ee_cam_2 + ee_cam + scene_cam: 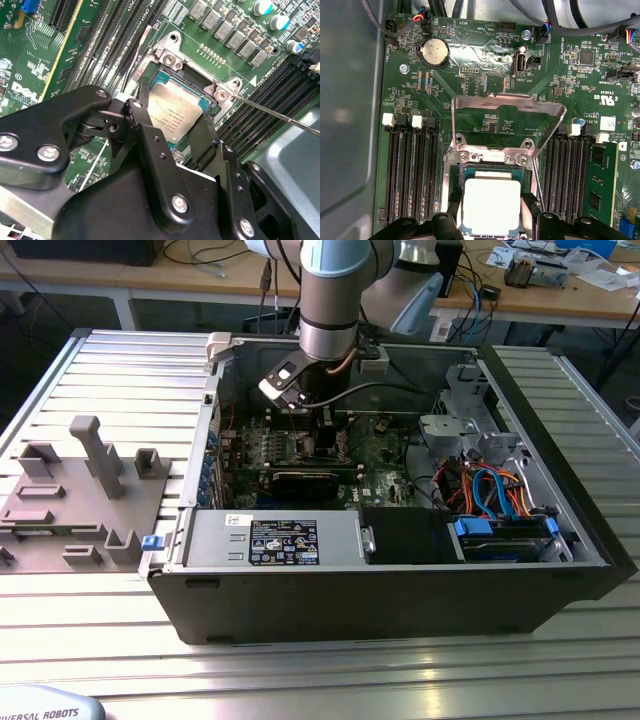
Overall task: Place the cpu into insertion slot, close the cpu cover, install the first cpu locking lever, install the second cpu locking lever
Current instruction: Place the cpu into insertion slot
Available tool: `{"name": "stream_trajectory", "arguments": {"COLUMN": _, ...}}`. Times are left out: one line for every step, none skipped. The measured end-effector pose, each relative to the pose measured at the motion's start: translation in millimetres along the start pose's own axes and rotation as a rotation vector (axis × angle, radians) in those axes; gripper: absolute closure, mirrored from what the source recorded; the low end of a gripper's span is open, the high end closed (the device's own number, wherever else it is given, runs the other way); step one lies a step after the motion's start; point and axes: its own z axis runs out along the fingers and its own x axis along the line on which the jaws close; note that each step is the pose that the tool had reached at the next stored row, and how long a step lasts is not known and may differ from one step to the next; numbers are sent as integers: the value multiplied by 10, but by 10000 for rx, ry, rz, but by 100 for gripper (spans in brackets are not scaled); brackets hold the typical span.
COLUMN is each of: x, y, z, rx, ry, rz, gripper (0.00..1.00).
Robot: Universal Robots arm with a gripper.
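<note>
Nearest the lens, the gripper (175,114) has its black fingers (145,135) clamped on two opposite edges of the cpu (491,200), a silvery square chip. The cpu lies within the insertion slot (492,172) on the green motherboard (485,75); whether it is fully seated cannot be told. The cpu cover (510,101) stands raised, hinged at one edge of the slot. In the exterior view, the gripper (325,430) reaches down inside an open computer case (400,590) resting on a ridged metal desk (330,670).
</note>
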Motion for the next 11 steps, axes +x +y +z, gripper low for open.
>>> {"name": "stream_trajectory", "arguments": {"x": 0, "y": 0, "z": 0, "rx": 0, "ry": 0, "rz": 0, "gripper": 45}}
{"name": "stream_trajectory", "arguments": {"x": 0, "y": 0, "z": 0, "rx": 0, "ry": -1, "rz": 0, "gripper": 44}}
{"name": "stream_trajectory", "arguments": {"x": 1, "y": 1, "z": 3, "rx": -6, "ry": 8, "rz": 0, "gripper": 44}}
{"name": "stream_trajectory", "arguments": {"x": 1, "y": 1, "z": 3, "rx": -4, "ry": 6, "rz": 0, "gripper": 37}}
{"name": "stream_trajectory", "arguments": {"x": 1, "y": 0, "z": 2, "rx": -2, "ry": 3, "rz": 1, "gripper": 37}}
{"name": "stream_trajectory", "arguments": {"x": 0, "y": 0, "z": 1, "rx": 0, "ry": 0, "rz": 1, "gripper": 37}}
{"name": "stream_trajectory", "arguments": {"x": 0, "y": 0, "z": 1, "rx": 0, "ry": 0, "rz": 0, "gripper": 37}}
{"name": "stream_trajectory", "arguments": {"x": 0, "y": 0, "z": 1, "rx": 0, "ry": 0, "rz": 0, "gripper": 37}}
{"name": "stream_trajectory", "arguments": {"x": 0, "y": 0, "z": 2, "rx": 0, "ry": 0, "rz": 7, "gripper": 37}}
{"name": "stream_trajectory", "arguments": {"x": 0, "y": -3, "z": 2, "rx": 1, "ry": 0, "rz": 31, "gripper": 37}}
{"name": "stream_trajectory", "arguments": {"x": 1, "y": -7, "z": 2, "rx": 3, "ry": 2, "rz": 64, "gripper": 37}}
